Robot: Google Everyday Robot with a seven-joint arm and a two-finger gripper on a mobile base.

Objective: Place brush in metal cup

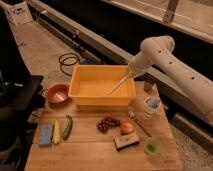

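Observation:
My gripper [129,74] hangs over the right rear part of the yellow bin [80,89], shut on the upper end of the brush [118,84]. The white handle slants down and to the left, and its lower tip hovers above the bin's front right wall. The metal cup [148,83] is a small dark cylinder on the table just right of the bin, below and to the right of the gripper. The white arm does not cover the cup.
A white cup with blue contents [151,106], a thin metal utensil [137,122], a peach [127,128], grapes [107,123], a dark block [126,141] and a green cup [152,146] lie on the table's right front. At the left are a red bowl [56,93], a blue sponge [46,134], corn [56,132] and a green pepper [67,126].

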